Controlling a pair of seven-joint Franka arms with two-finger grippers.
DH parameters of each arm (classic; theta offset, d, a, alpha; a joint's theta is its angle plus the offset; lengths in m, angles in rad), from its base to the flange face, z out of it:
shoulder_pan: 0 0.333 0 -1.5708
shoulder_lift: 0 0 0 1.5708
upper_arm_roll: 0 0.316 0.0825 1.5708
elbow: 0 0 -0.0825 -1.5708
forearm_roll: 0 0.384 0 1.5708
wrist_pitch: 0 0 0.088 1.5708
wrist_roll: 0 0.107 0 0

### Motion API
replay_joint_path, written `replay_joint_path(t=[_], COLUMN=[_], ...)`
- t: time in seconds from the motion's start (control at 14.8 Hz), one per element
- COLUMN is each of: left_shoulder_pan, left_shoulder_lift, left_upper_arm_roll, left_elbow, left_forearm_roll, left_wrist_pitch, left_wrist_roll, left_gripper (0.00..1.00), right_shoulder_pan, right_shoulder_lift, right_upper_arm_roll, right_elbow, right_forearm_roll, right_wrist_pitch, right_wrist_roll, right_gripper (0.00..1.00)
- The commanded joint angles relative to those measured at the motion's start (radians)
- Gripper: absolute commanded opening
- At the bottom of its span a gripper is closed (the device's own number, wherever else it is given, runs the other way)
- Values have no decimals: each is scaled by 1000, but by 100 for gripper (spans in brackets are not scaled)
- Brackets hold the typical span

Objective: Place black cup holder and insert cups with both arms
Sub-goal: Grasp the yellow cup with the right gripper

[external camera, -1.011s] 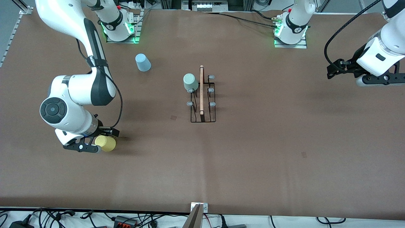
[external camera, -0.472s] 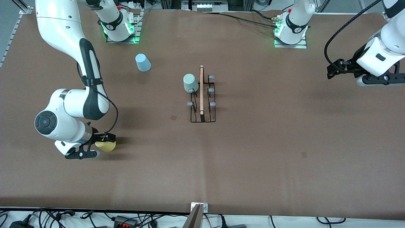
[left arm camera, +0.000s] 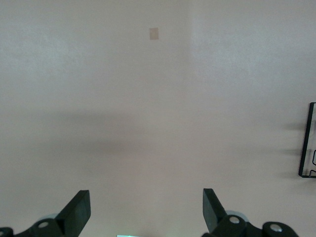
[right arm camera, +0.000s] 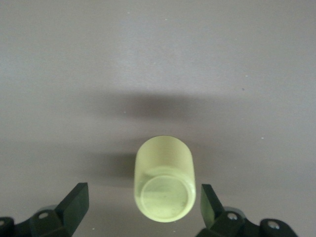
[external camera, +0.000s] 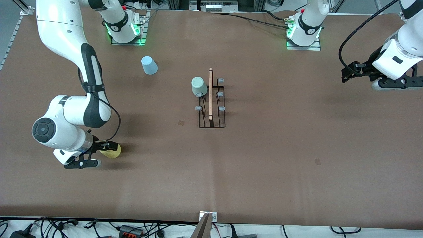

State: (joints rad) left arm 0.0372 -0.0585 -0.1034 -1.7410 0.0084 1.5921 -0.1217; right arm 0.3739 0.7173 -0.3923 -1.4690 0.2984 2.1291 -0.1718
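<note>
The black cup holder (external camera: 211,102) stands mid-table on the brown table cover (external camera: 281,158), a thin wire rack on a rectangular base, with a light wooden bar (external camera: 210,94) running along its top and small pale-tipped pegs (external camera: 221,94) poking out on either side. A pale grey-green cup (external camera: 198,86) sits upside down against the rack, on the side toward the right arm's end and at the part of the rack farther from the front camera. The light blue cup (external camera: 149,65), smooth tapered plastic standing mouth-down, is farther from the camera than the holder and well apart from it toward the right arm's end. The yellow cup (external camera: 111,151) is nearer the camera than the holder and well off toward the right arm's end too; in the right wrist view it shows as a slightly see-through, rounded cup (right arm camera: 164,187) with its flat round bottom facing the camera. The right gripper (external camera: 99,152) is low beside this cup with its black fingers (right arm camera: 74,201) spread wide on either side, gaps showing on both flanks, so it holds nothing. The left gripper (external camera: 383,79) waits in the air over the left arm's end of the table, well away from the holder (only a corner of the wire base (left arm camera: 308,143) enters its wrist view), its fingers (left arm camera: 78,212) wide apart and empty.
</note>
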Motion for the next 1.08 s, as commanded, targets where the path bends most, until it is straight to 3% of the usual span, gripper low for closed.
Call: replay_joint_path(t=[0.0, 1.01], left_shoulder_pan=[-2, -2], left_shoulder_lift=[9, 9], left_upper_arm_roll=[2, 2], left_elbow=[24, 24], left_forearm_roll=[8, 8], left_wrist_pitch=[-7, -7], left_wrist_roll=[19, 19], left_gripper=[100, 100], right_shoulder_pan=[-23, -24], right_shoulder_lift=[17, 82], right_upper_arm_roll=[10, 10], right_elbow=[18, 24], right_forearm_roll=[19, 16], right_wrist_pitch=[0, 8], right_wrist_roll=[-31, -38], right_gripper=[100, 100])
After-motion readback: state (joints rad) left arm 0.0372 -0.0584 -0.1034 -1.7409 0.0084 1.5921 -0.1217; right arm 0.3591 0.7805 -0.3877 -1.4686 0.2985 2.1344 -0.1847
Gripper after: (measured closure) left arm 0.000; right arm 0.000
